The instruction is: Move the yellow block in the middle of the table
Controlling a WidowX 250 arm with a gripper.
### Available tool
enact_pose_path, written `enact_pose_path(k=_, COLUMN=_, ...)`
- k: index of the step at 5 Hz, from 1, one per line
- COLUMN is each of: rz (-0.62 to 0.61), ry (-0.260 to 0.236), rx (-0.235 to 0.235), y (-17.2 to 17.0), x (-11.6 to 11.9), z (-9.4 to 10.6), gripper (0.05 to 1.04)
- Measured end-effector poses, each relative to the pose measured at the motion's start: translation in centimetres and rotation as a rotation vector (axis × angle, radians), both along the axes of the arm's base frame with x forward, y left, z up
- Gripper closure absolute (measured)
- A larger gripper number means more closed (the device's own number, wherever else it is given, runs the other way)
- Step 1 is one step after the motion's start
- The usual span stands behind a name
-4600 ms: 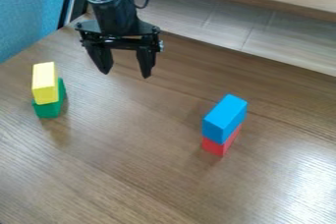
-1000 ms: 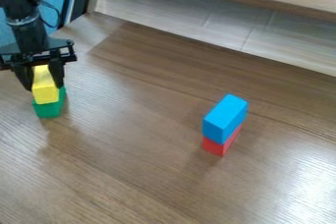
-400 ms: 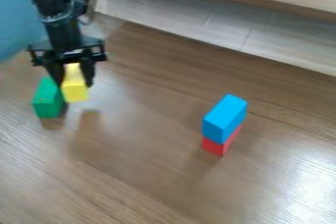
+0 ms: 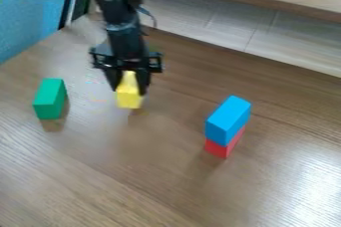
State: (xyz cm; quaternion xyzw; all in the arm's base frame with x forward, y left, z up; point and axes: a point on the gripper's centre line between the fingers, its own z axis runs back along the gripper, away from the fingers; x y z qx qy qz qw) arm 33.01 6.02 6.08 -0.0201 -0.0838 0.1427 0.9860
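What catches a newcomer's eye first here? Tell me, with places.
Likely the bright yellow block, clamped in the black gripper left of the picture's centre. Next comes the blue block on top of the red block, right of centre. The green block sits alone on the table at the left.

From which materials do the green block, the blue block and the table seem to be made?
The green block: probably painted wood, perhaps plastic; it has one even colour, flat faces and straight edges, with little shine. The blue block: likely the same, for the same signs. The table: wood or wood-look laminate with a smooth, semi-gloss finish, as brown grain lines and a bright reflection suggest.
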Motion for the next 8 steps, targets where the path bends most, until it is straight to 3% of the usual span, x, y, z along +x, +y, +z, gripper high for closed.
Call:
enact_pose_path(k=1, rz=-0.105, ry=0.012, rx=-0.016, y=-2.4, x=0.9, z=-1.2, gripper=0.507)
enact_pose_path(k=2, rz=-0.131, ry=0.024, rx=-0.005, y=-3.3, x=1.0, z=-1.8, gripper=0.507)
enact_pose_path(k=3, rz=-0.135, ry=0.029, rx=0.013, y=-2.9, x=1.0, z=-1.9, gripper=0.430)
enact_pose_path(k=4, rz=-0.097, ry=0.035, rx=0.026, y=-2.0, x=0.8, z=-2.0, gripper=0.142)
enact_pose_path(k=5, rz=-0.110, ry=0.040, rx=0.022, y=-1.9, x=0.7, z=-1.9, gripper=0.077)
enact_pose_path(k=6, rz=-0.125, ry=0.000, rx=0.003, y=-2.4, x=0.7, z=0.0, gripper=0.083)
enact_pose_path(k=8, rz=-0.106, ry=-0.129, rx=-0.025, y=-1.1, x=0.2, z=5.0, gripper=0.083)
